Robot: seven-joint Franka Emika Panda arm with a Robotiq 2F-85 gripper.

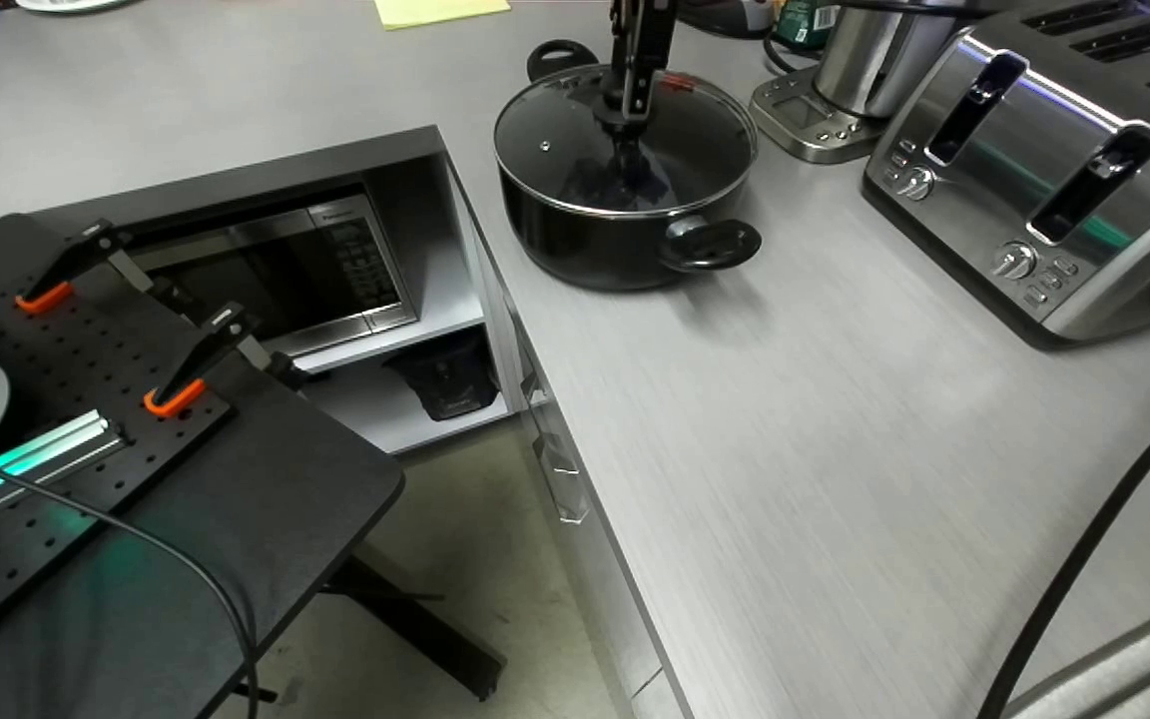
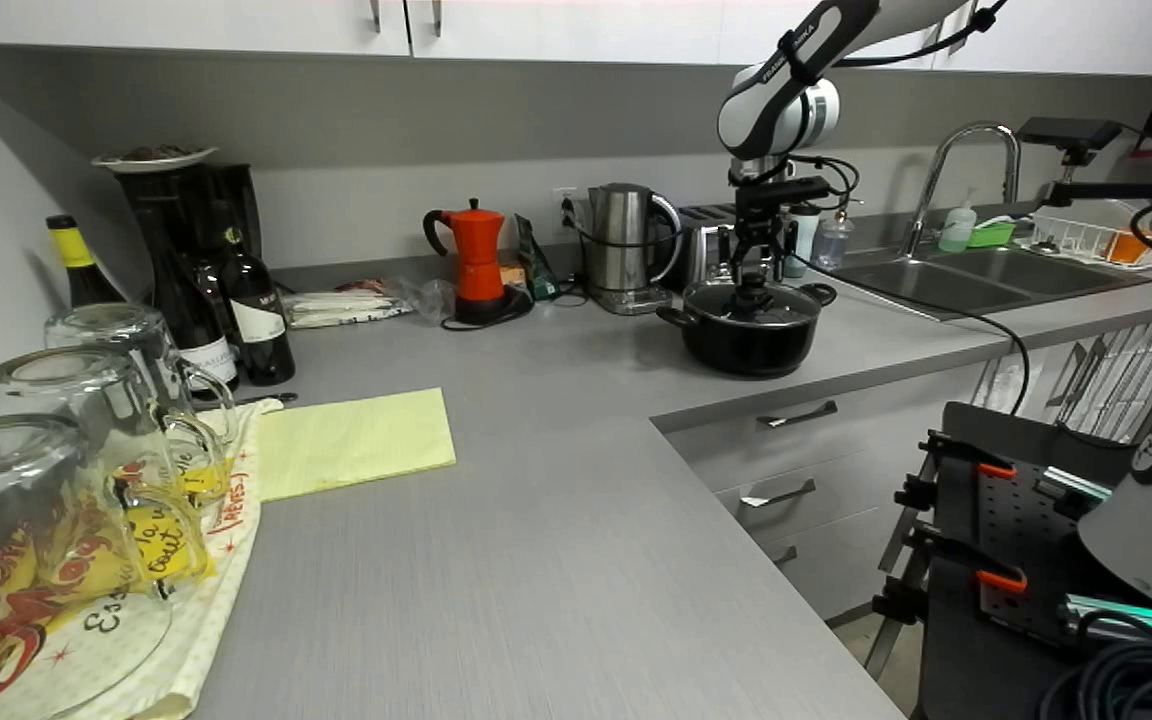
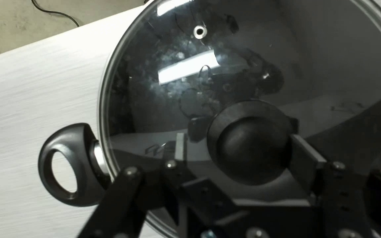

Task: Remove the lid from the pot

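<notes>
Well, our jaws stand parted either side of the knob [image 3: 251, 148], one pad [image 3: 303, 165] close beside it — touching or not, we can't tell. We'd centre first, close firmly, then lift straight up. The lid [image 1: 690, 150] sits on the pot [image 1: 590, 250], upon the surface [image 1: 835, 419]. Beyond, we can read no lettering on the arm [image 2: 796, 55] or on the microwave [image 1: 286, 270].

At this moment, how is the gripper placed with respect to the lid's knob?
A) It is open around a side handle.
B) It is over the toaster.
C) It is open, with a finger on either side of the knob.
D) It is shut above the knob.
C: the wrist view shows the knob between the fingers of the gripper, with a visible gap beside the one at the picture's left.
</notes>
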